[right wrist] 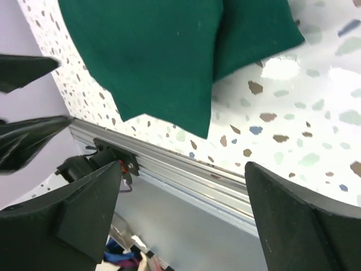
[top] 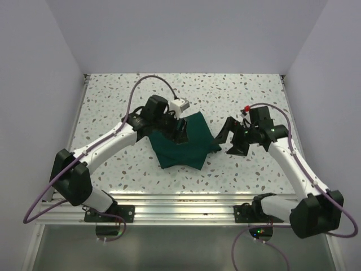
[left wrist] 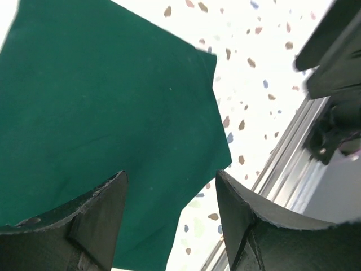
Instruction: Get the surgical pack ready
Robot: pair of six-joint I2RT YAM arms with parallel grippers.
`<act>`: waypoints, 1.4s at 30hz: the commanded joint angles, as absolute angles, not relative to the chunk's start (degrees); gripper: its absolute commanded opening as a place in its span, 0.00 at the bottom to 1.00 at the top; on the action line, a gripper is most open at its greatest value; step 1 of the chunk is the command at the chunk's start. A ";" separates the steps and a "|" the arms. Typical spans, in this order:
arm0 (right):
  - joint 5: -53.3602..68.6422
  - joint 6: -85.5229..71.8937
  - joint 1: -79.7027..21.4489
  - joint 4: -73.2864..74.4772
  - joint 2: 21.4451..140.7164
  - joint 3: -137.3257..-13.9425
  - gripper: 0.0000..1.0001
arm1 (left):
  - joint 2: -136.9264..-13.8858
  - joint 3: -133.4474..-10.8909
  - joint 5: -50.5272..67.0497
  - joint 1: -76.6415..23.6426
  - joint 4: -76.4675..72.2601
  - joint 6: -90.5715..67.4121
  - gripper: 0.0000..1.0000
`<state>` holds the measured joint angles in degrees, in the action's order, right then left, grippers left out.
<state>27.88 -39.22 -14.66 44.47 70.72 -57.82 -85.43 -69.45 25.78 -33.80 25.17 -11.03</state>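
Observation:
The surgical pack shows only as a dark green cloth [top: 185, 148], loosely folded and lying nearly flat in the middle of the speckled table [top: 113, 101]. No instruments, gauze or tray show. My left gripper [top: 179, 134] hovers over the cloth's far part, open. In the left wrist view the cloth [left wrist: 101, 96] lies flat below the open left gripper [left wrist: 170, 174], with nothing between its fingers. My right gripper [top: 230, 139] stands just right of the cloth's right corner, open and apart from it. In the right wrist view the cloth [right wrist: 163, 51] lies ahead of the empty right gripper [right wrist: 181, 166].
An aluminium rail [top: 180, 199] runs along the near table edge, also visible as the rail [right wrist: 186, 169] in the right wrist view. Pale walls close in the left, right and far sides. The left arm's dark fingers [right wrist: 28, 68] show at the right wrist view's left edge.

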 commanded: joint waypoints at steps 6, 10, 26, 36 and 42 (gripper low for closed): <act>31.81 -42.18 -13.10 47.65 56.17 -45.80 0.99 | -83.24 -61.53 12.58 -40.77 25.85 -0.27 0.68; 36.38 -45.96 -13.10 41.76 54.67 -42.37 0.99 | -82.79 -58.89 6.86 -44.29 25.93 3.07 0.68; 36.83 -45.35 -13.18 41.22 59.68 -47.37 0.99 | -82.70 -54.58 -6.05 -50.97 22.59 6.59 0.67; 37.00 -50.36 -15.21 35.34 64.33 -48.42 0.99 | -83.51 -55.99 -2.12 -51.24 22.94 7.39 0.64; 36.74 -50.62 -17.22 33.66 67.49 -50.71 0.99 | -84.36 -55.20 0.36 -51.77 22.41 6.24 0.66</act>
